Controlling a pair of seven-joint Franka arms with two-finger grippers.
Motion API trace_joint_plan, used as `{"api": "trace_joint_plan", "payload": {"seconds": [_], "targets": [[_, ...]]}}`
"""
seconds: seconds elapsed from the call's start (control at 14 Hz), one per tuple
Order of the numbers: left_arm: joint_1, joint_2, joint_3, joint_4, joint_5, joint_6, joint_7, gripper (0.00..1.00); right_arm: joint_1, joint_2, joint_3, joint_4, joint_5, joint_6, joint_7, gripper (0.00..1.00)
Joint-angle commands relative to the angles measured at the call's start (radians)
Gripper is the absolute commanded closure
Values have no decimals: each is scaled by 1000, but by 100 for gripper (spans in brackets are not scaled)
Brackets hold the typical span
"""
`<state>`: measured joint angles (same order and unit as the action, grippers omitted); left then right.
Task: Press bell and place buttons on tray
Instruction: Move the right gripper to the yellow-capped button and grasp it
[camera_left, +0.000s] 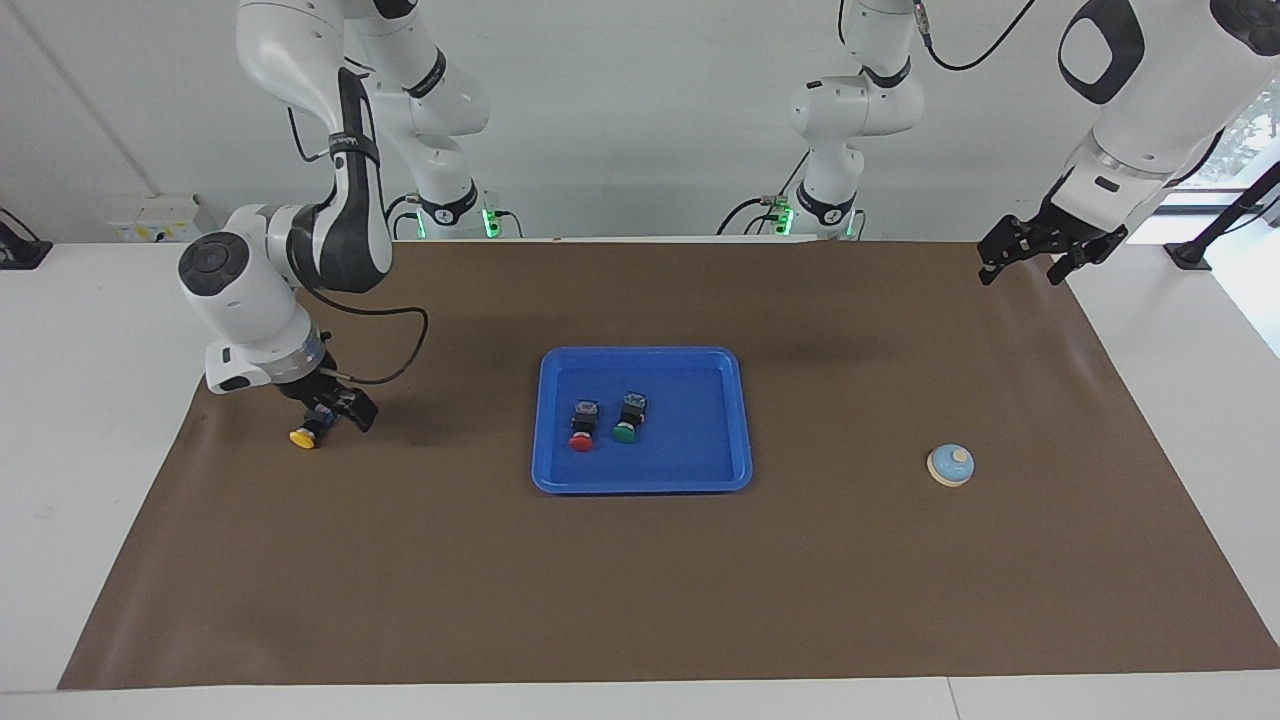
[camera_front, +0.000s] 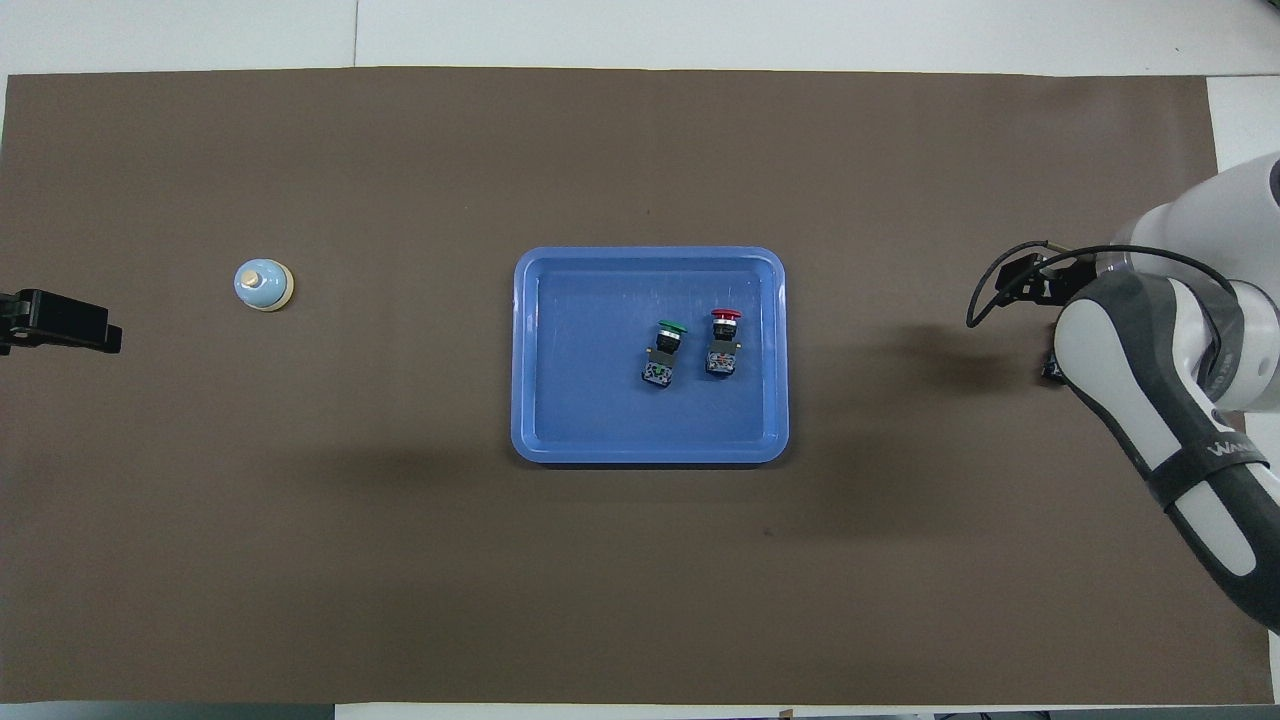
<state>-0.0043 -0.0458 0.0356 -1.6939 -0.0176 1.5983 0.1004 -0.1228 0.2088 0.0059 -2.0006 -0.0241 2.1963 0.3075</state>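
R gripper coming in above yellow button, fingers spread, nothing pinched; button lies on brown mat at R arm's end. Red button + green button lie side by side in blue tray, mid-table. Bell on mat twd L arm's end. L gripper waits raised over mat edge, fingers spread, empty.

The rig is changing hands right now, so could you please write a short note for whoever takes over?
Right pincer: open, still above the yellow button, toward the right arm's end of the table; not gripped yet.
Left pincer: open, empty, waiting over the mat's edge at the left arm's end.
Done: red button and green button lie side by side in the blue tray.
Left: move the yellow button to the tray. The bell stands alone; pressed or not, unclear.
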Motion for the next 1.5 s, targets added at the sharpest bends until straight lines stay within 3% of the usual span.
{"api": "trace_joint_plan", "payload": {"seconds": [0.0, 0.57, 1.29, 1.36, 1.43], "targets": [[0, -6, 3, 5, 4, -15, 12, 0, -55, -57, 14, -127, -10, 105, -59, 0], [0, -6, 3, 4, 4, -15, 12, 0, -106, -35, 16, -187, -11, 207, -91, 0], [0, -6, 3, 5, 2, -15, 12, 0, -116, 21, 16, -188, -10, 283, -91, 0], [0, -6, 3, 5, 4, -15, 12, 0, -116, 21, 16, -188, -10, 284, -91, 4], [0, -6, 3, 5, 2, -14, 12, 0, -116, 21, 16, -188, -10, 284, -91, 20]]}}
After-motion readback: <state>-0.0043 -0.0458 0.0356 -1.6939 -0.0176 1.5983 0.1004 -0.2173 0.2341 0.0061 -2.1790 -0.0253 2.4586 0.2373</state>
